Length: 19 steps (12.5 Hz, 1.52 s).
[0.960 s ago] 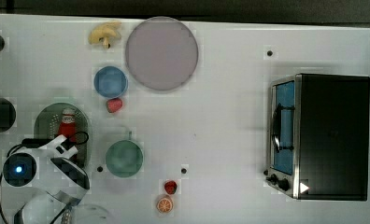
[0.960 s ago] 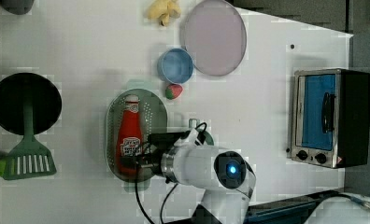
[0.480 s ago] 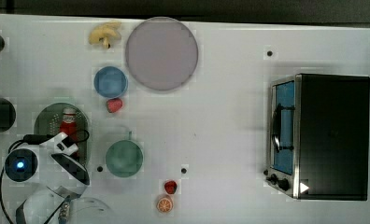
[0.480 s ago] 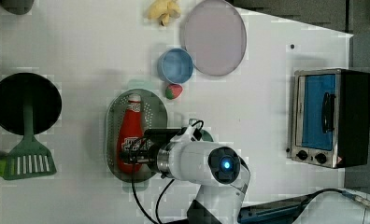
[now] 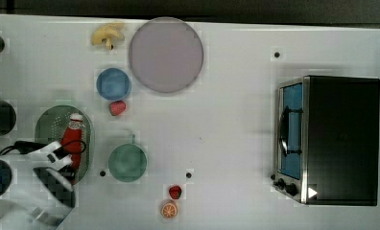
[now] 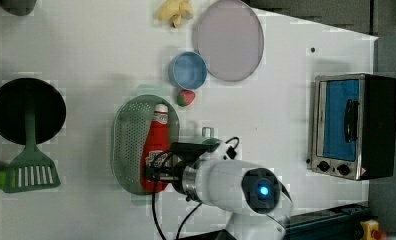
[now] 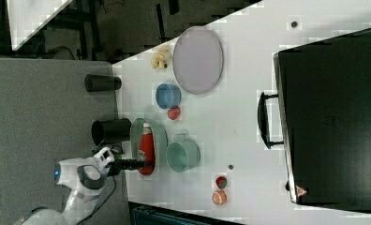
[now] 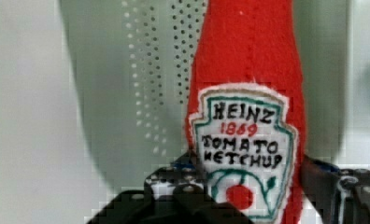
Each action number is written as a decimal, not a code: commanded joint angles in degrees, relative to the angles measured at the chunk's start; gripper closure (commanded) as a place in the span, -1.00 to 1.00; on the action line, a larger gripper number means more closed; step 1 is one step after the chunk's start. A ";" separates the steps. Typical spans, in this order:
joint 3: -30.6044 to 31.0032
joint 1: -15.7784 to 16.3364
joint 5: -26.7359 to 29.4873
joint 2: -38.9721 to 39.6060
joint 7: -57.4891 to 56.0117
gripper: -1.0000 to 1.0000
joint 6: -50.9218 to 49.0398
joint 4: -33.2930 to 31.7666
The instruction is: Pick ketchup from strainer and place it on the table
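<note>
The ketchup [image 5: 74, 136], a red bottle with a white cap and a white label, is held just above the pale green strainer [image 5: 49, 124] on the white table [image 5: 226, 120]. My gripper [image 5: 68, 155] is at the bottle's lower end, shut on it. In the wrist view the ketchup [image 8: 248, 70] sits between the two dark fingers [image 8: 174, 186], over the perforated strainer [image 8: 141, 93]. From the left view, the gripper [image 6: 153, 172] covers the base of the ketchup [image 6: 156, 137] above the strainer [image 6: 128, 145]. The right view shows the ketchup [image 7: 146, 143] held at its bottom end.
A green cup [image 5: 127, 163] stands just to the top view's right of the strainer. A blue bowl [image 5: 113, 84], a strawberry [image 5: 117, 108] and a lilac plate [image 5: 165, 54] lie beyond. A toaster oven [image 5: 332, 139] is far right. A black pan [image 6: 26, 110] and green spatula [image 6: 28, 172] flank the strainer.
The jaws have closed from wide apart onto the ketchup's lower end. The bottle has been lifted from the strainer where it was.
</note>
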 commanded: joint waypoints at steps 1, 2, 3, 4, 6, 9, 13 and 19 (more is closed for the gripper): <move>1.78 -2.56 6.54 -7.23 -0.28 -0.22 -6.80 4.00; 1.72 -3.15 9.37 -9.19 -3.66 -0.22 -10.15 5.09; 1.32 -3.85 11.26 -10.88 -7.20 -0.22 -13.21 6.35; 0.78 -4.71 12.45 -12.33 -10.69 -0.22 -16.26 7.76; -1.02 -6.50 13.29 -14.49 -16.00 -0.22 -21.81 10.81; -4.93 -8.77 13.28 -15.90 -21.45 -0.22 -27.90 15.19; -11.75 -10.88 13.27 -16.18 -23.72 -0.22 -28.84 18.45; -24.34 -13.28 13.04 -16.24 -33.58 -0.22 -28.85 18.62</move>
